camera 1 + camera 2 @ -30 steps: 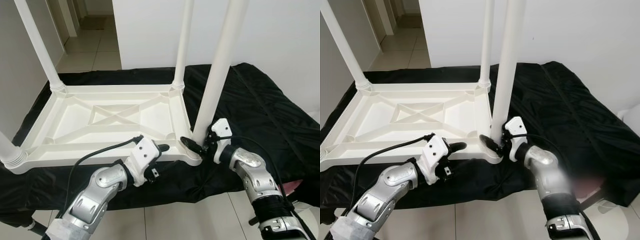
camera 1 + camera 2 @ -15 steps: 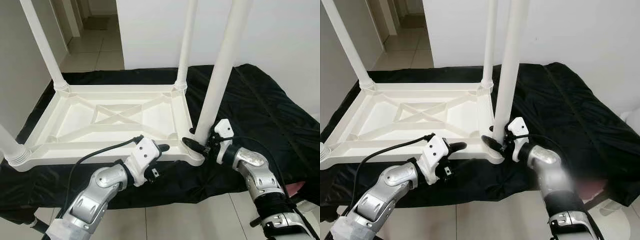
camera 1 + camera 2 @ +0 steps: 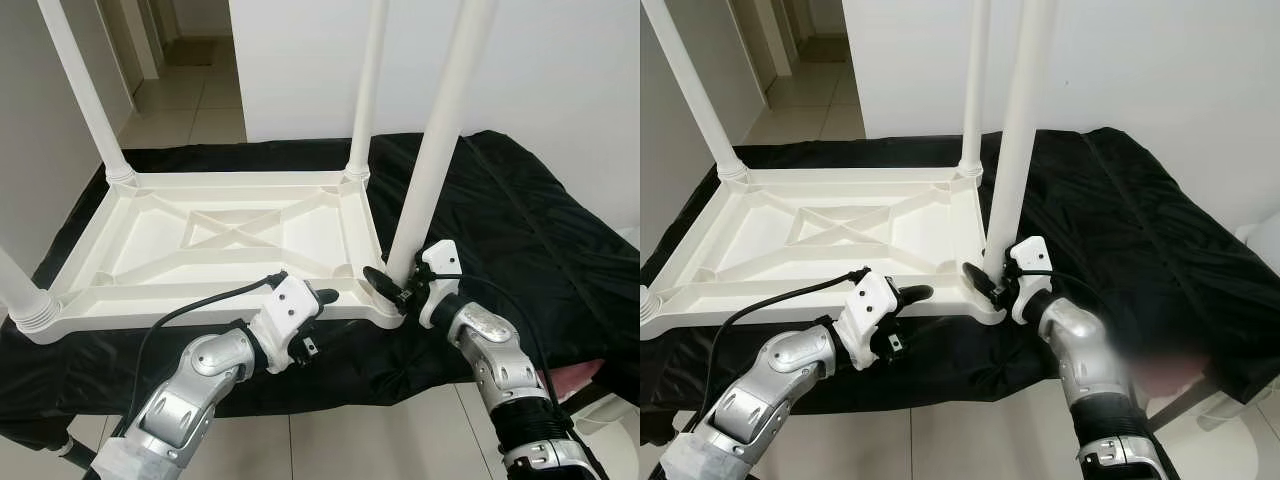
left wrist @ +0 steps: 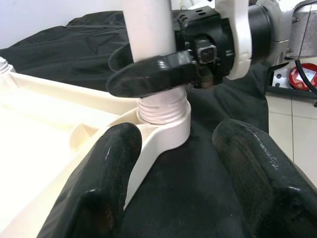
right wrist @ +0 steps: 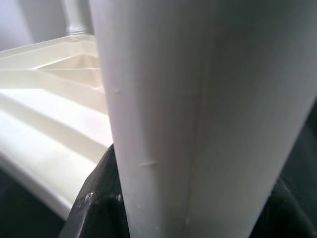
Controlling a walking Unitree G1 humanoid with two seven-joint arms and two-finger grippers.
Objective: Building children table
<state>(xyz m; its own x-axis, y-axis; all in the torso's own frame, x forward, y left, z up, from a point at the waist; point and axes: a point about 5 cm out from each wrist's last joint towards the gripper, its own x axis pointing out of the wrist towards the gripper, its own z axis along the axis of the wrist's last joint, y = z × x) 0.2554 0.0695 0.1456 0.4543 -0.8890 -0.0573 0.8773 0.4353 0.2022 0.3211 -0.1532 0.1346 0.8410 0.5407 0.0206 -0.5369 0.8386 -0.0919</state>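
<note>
One white table top [image 3: 230, 240] lies upside down on a black cloth [image 3: 500, 210]. Four white legs stand up from its corners. The right gripper [image 3: 398, 288] hugs the leg [image 3: 432, 150] at 4 o'clock. The left gripper [image 3: 318, 300], fingers apart, holds nothing at 6 o'clock.

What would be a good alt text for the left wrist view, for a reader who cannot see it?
The right gripper clasps a white table leg just above its threaded socket at a corner of the upturned white tabletop. The left gripper hangs open in the foreground over black cloth.
</note>
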